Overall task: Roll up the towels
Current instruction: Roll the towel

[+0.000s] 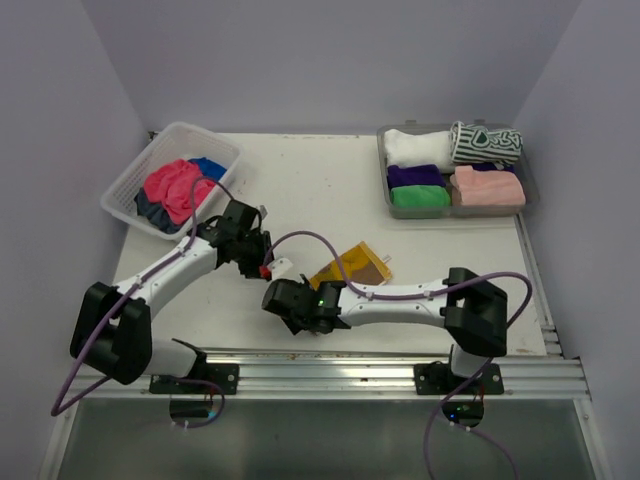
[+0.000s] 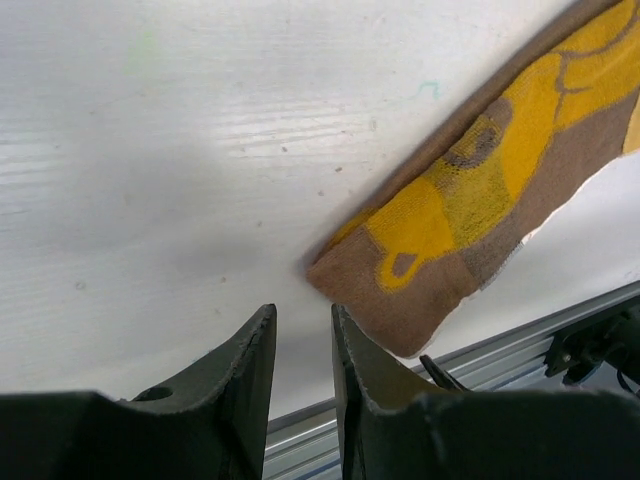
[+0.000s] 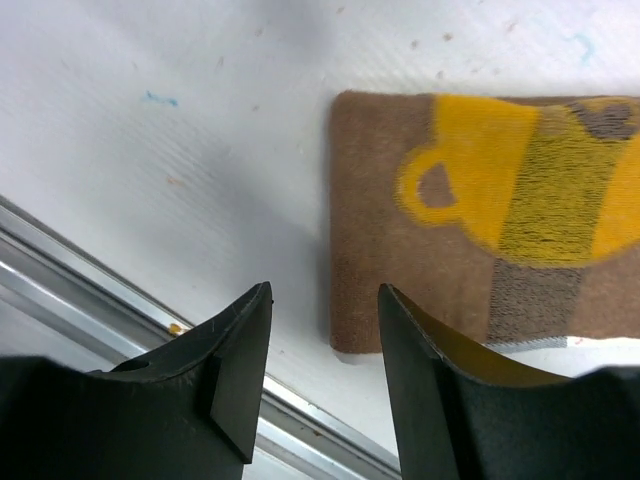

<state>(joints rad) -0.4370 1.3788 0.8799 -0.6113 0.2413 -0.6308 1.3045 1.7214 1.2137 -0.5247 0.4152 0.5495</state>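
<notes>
Both pairs of jaws stand apart and empty: the left gripper shows only a narrow gap, the right gripper a wider one, and no cloth lies between either pair. The yellow-and-brown towel lies flat and unrolled on the table, near the middle of its near edge. Its left end is just beside both grippers but touches neither.

The two grippers crowd the same end of the cloth, so they could knock together if both close in at once. A pinch taken from here might catch only the brown border or miss it altogether, and the roll would then start skewed or loose. Pulling the towel nearer could drag it onto the aluminium rail.

Far right, the grey tray holds towels that appear already rolled: white, striped, purple, green and pink. Far left, the white basket holds a loose heap of pink, blue and dark cloths.
</notes>
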